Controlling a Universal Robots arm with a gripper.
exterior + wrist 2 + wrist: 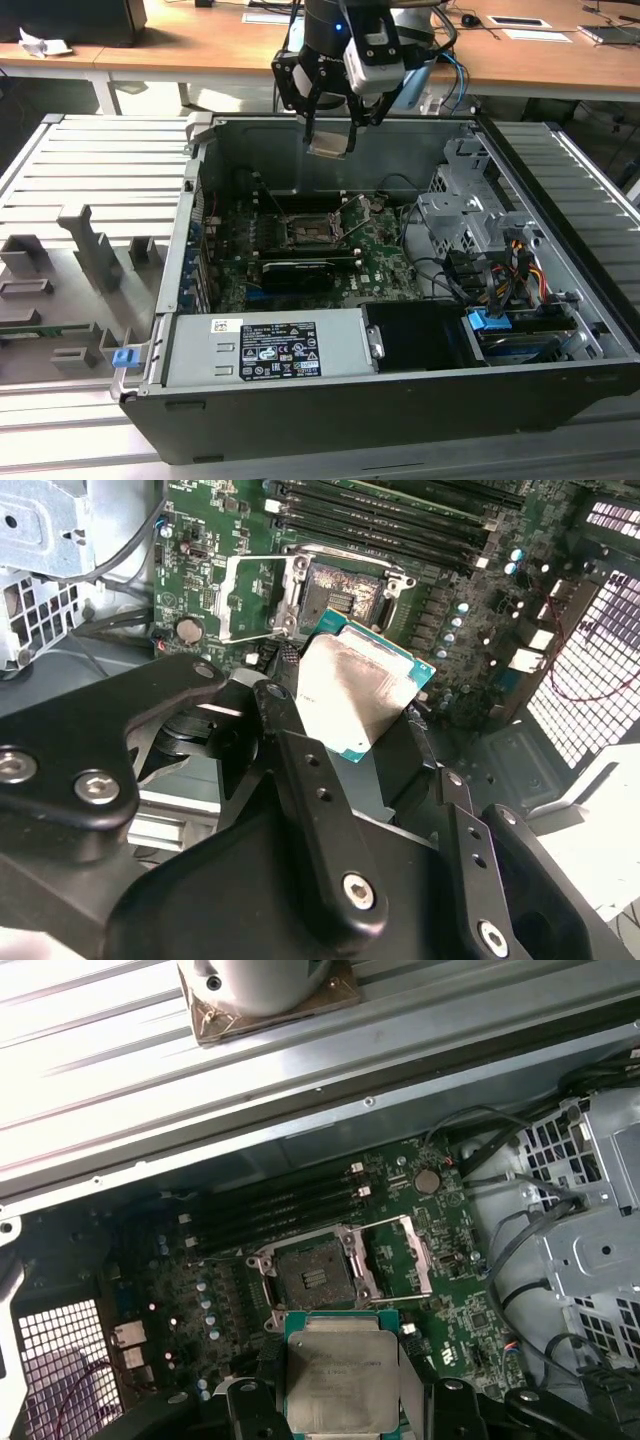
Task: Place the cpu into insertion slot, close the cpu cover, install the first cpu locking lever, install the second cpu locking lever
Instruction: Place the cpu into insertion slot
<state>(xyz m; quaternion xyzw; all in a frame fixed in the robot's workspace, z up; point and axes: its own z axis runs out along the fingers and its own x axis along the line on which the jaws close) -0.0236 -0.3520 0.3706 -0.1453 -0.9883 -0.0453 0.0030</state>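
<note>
The fingers [290, 735] are closed against two opposite edges of the cpu [360, 695], pinching it with its dull silver top facing the camera in both wrist views [340, 1380]. The gripper [330, 142] hangs in the open top of the computer case [400, 430], and the cpu [330, 144] is held well above the insertion slot [305, 232], clear of it and touching nothing on the board. The insertion slot [312, 1272] is uncovered, with its dark recess exposed. The cpu cover [400, 1255] is swung open and lies just beside the insertion slot, hinged at the slot's edge; the second wrist view shows the same frame plate [250, 595] next to the slot [345, 590]. The memory slots [270, 1210] run parallel along another side of the insertion slot. In the exterior view, the black expansion card [295, 272] sits near the insertion slot, and the grey power supply box [265, 350] lies beyond that card, well apart from the slot.
</note>
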